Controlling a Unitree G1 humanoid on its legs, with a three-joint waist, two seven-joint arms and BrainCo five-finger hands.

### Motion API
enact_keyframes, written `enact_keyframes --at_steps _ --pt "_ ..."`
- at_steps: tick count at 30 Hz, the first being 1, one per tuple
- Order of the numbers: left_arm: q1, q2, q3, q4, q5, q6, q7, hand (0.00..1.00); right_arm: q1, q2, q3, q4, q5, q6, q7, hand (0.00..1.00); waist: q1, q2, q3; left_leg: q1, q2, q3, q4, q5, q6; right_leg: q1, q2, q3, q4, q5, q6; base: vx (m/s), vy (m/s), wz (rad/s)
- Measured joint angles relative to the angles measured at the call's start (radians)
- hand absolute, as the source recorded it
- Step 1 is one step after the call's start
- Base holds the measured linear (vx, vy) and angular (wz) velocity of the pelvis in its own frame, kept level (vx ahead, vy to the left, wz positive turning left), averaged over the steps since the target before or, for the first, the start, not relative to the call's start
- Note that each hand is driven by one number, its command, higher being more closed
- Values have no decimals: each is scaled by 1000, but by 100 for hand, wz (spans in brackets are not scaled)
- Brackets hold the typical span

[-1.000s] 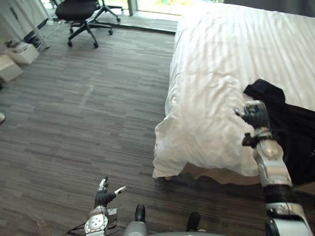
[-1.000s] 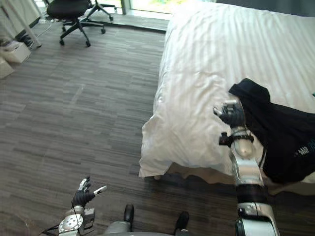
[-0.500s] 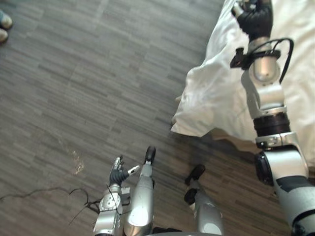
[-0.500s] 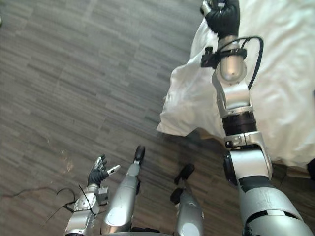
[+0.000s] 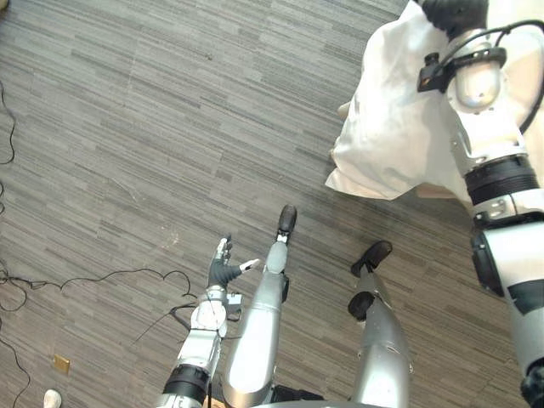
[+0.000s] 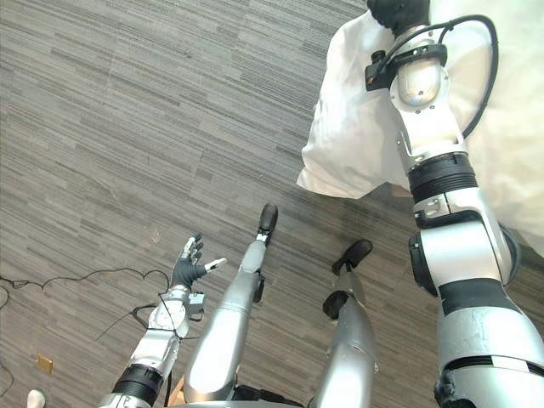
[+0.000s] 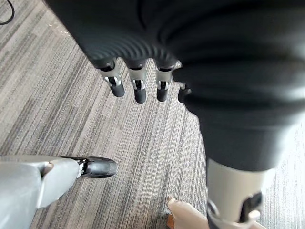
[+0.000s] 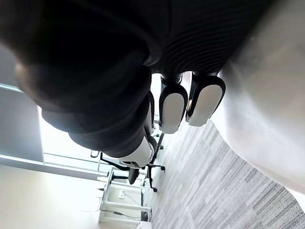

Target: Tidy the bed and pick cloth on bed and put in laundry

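The bed's white sheet (image 5: 387, 140) hangs over the bed's corner at the upper right, its hem just above the wooden floor. My right arm stretches up across it, and my right hand (image 6: 399, 10) lies at the view's top edge above the sheet. In the right wrist view its fingers (image 8: 172, 105) stick out relaxed beside the white sheet (image 8: 267, 114) with nothing in them. My left hand (image 5: 223, 270) hangs low over the floor at the lower left. Its fingers (image 7: 139, 90) are straight and hold nothing.
Grey wood-grain floor (image 5: 153, 127) takes up the left and middle. A small brass floor plate (image 5: 59, 364) and a person's white shoe (image 5: 51, 398) sit at the lower left. The right wrist view shows a black office chair (image 8: 152, 168) far off by a window.
The camera has tilted further down, and the black cloth is gone from its place on the bed. My left hand holds about the same place, but my right hand has moved up and away from where the cloth lay.
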Motion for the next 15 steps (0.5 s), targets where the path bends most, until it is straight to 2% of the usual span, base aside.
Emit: enact_keyframes --at_steps 2,3,4,6,8,10,12,14,15 --pt "0 0 8 21 9 0 5 0 139 93 3 53 -1 38 16 100 1 -1 0 28 1 0 -13 0 0 29 4 -2 -13 0 0 59 -26 3" --pt "0 1 16 37 17 0 6 0 250 148 24 36 -13 24 22 100 -4 -4 0 46 1 2 -23 0 0 46 5 -2 -23 0 1 72 -40 -4" --pt "1 1 38 64 18 3 7 0 316 216 53 18 -13 38 41 100 -25 -14 1 70 1 8 -32 0 0 65 6 2 -32 0 1 69 -44 -7" --pt "-3 3 47 89 19 15 7 0 395 282 86 53 -16 71 57 100 -44 -25 2 100 2 13 -38 -2 0 93 9 6 -44 0 1 31 -43 -9" --pt "-4 6 48 116 22 20 7 0 515 350 130 77 -20 100 66 100 -58 -49 5 145 6 23 -53 -7 -6 131 13 16 -59 0 0 16 -64 -15" --pt "-4 11 48 141 39 23 5 0 552 378 143 76 -23 115 83 100 -66 -78 3 178 16 40 -53 -14 -12 161 24 29 -81 9 -9 -2 -71 -23" --pt "-4 11 46 154 41 24 4 0 552 380 142 29 -23 118 83 100 -75 -86 3 203 23 42 -53 -16 -15 191 33 27 -93 10 -11 -27 -80 -10" --pt "-1 16 47 175 54 30 5 0 557 385 117 -158 -14 105 63 100 -81 -96 -4 231 37 50 -53 -28 -29 222 50 31 -113 10 -14 -45 -73 -14" --pt "1 25 47 191 55 30 5 0 556 398 99 -286 7 82 56 100 -82 -107 -12 239 39 59 -53 -31 -32 225 58 40 -118 11 -16 -38 -49 -19"
